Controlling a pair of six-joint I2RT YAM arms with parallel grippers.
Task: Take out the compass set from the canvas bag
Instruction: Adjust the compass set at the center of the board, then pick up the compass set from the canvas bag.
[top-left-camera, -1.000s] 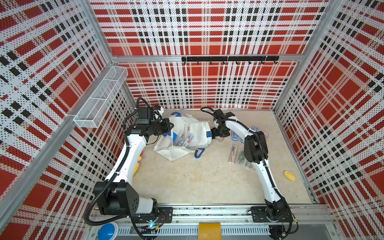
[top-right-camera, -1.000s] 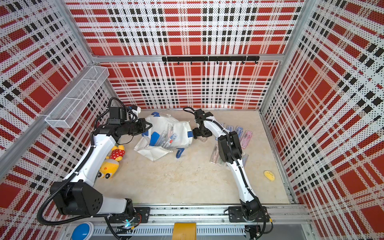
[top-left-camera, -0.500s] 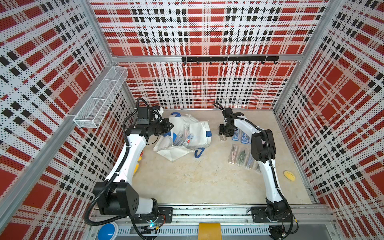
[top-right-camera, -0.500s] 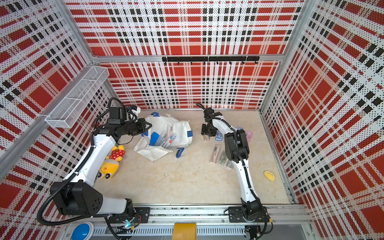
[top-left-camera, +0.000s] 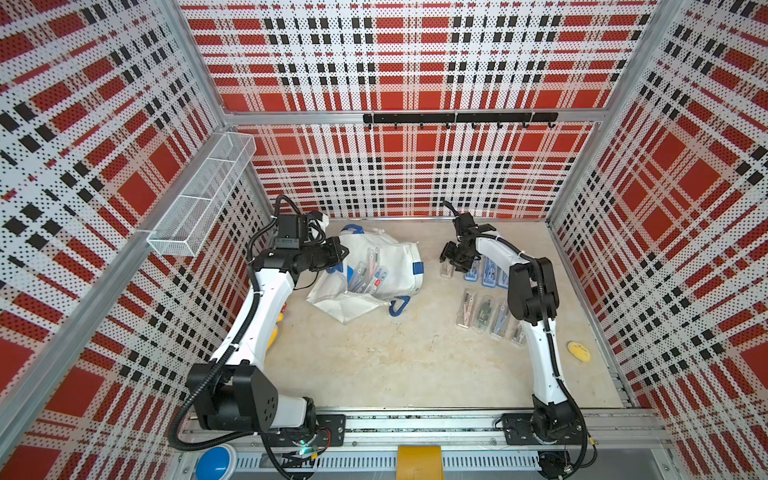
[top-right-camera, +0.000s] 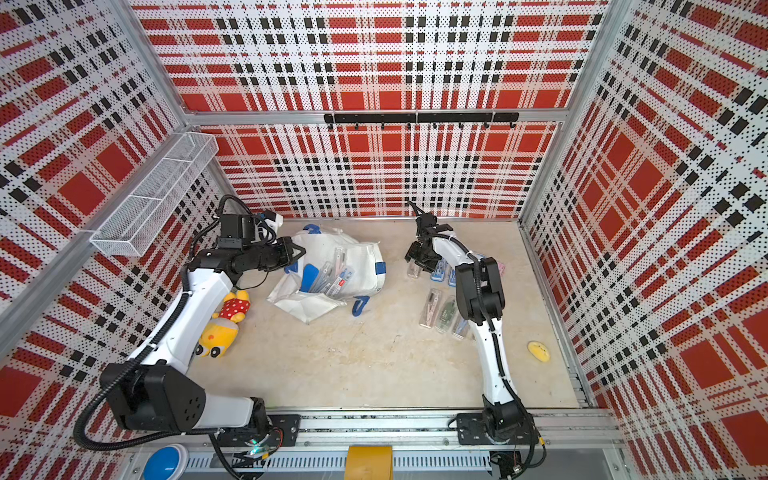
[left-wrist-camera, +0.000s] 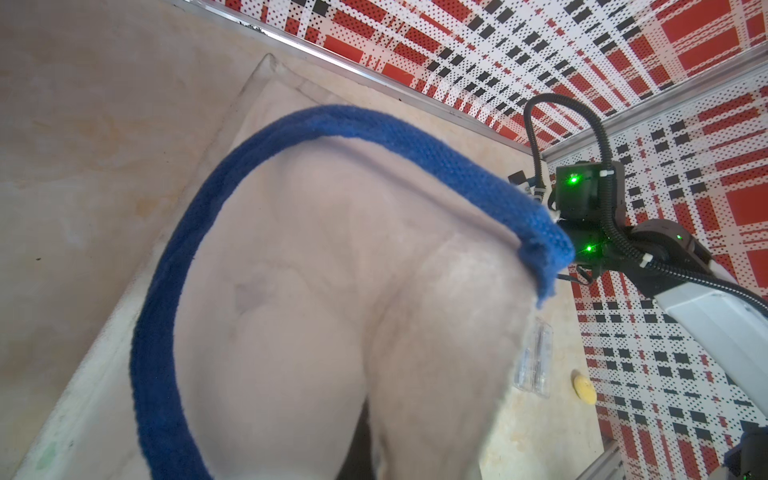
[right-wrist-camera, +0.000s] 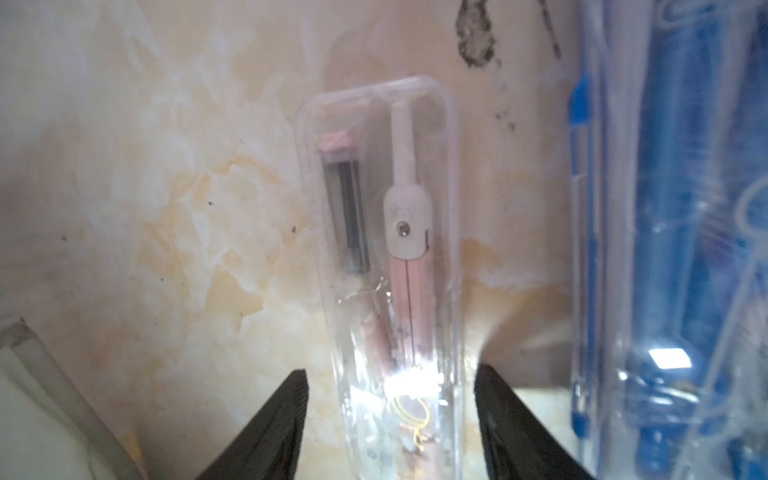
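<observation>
The white canvas bag (top-left-camera: 386, 259) (top-right-camera: 361, 259) lies slumped at the back of the table with its mouth open, and several clear compass set cases (top-left-camera: 368, 272) show inside. My left gripper (top-left-camera: 338, 253) (top-right-camera: 297, 251) is shut on the bag's left rim. In the left wrist view the fabric (left-wrist-camera: 311, 291) and a blue handle (left-wrist-camera: 374, 129) hide the jaws. A clear compass set (right-wrist-camera: 386, 257) (top-left-camera: 446, 270) (top-right-camera: 413, 270) with a pink compass lies on the table right of the bag. My right gripper (right-wrist-camera: 390, 372) (top-left-camera: 451, 259) stands open astride it, a gap on each side.
Several more compass cases (top-left-camera: 482, 311) lie in rows right of that spot, with blue ones (right-wrist-camera: 673, 249) close beside the right gripper. A yellow lump (top-left-camera: 578, 351) sits near the right wall, and a plush toy (top-right-camera: 224, 324) under the left arm. A wire basket (top-left-camera: 199, 199) hangs on the left wall.
My right gripper has moved from the bag's right side further right over a compass set and narrowed its jaws around it. The left arm has not moved.
</observation>
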